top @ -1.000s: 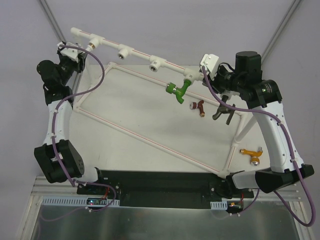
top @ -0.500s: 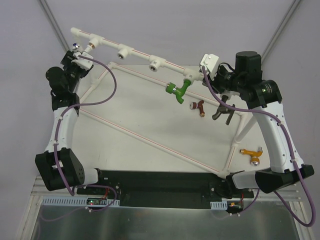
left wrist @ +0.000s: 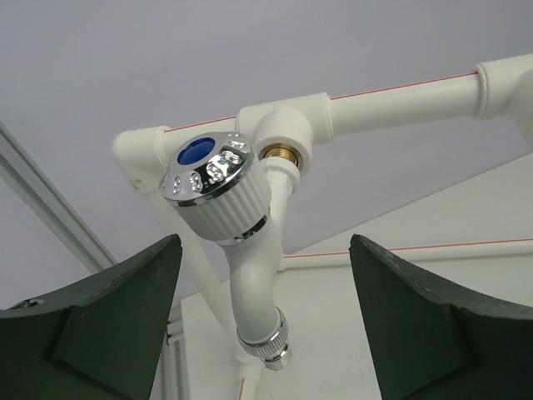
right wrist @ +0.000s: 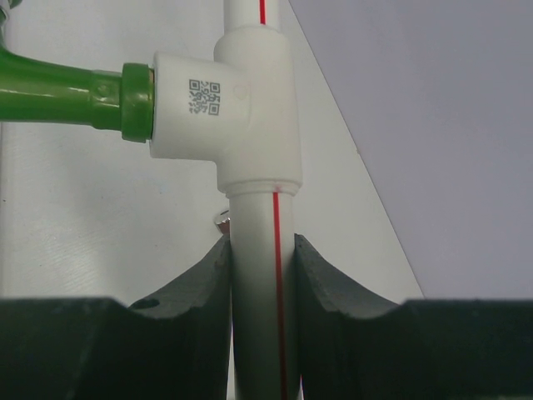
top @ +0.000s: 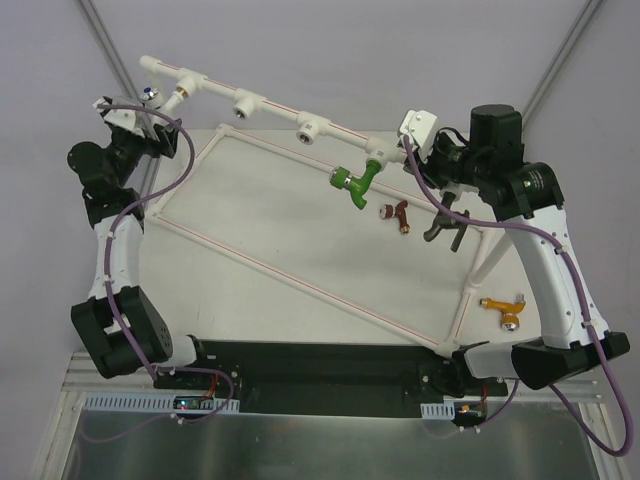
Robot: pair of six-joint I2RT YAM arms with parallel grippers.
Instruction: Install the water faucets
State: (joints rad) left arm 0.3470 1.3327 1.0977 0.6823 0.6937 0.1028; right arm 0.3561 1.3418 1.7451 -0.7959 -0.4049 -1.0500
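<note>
From above, your left gripper (top: 128,118) sits at the far-left end of the white pipe frame (top: 272,108), with the white faucet (top: 150,95) right at its tip. The right gripper (top: 413,137) is on the same frame just past the green faucet (top: 357,181), which is already in its tee. The dark red faucet (top: 400,214) and orange faucet (top: 503,308) lie loose on the table (top: 300,240); the dark grey faucet is in its tee. In the left wrist view the fingers (left wrist: 100,325) are spread wide either side of the white faucet and touch nothing. It hangs spout-down at the end tee (left wrist: 291,125) with the brass socket (left wrist: 283,152) showing, so I'd judge it only partly threaded. Close squarely on the ribbed cap (left wrist: 225,204) and turn about the socket's axis, without pulling sideways. In the right wrist view the jaws pinch the pipe frame (right wrist: 256,275) just below the coded tee (right wrist: 225,117); use that grip as your brace. The tabletop is matte white, the walls (top: 400,40) are plain pale lilac-grey, and slim metal poles (top: 100,25) run up the corners.
</note>
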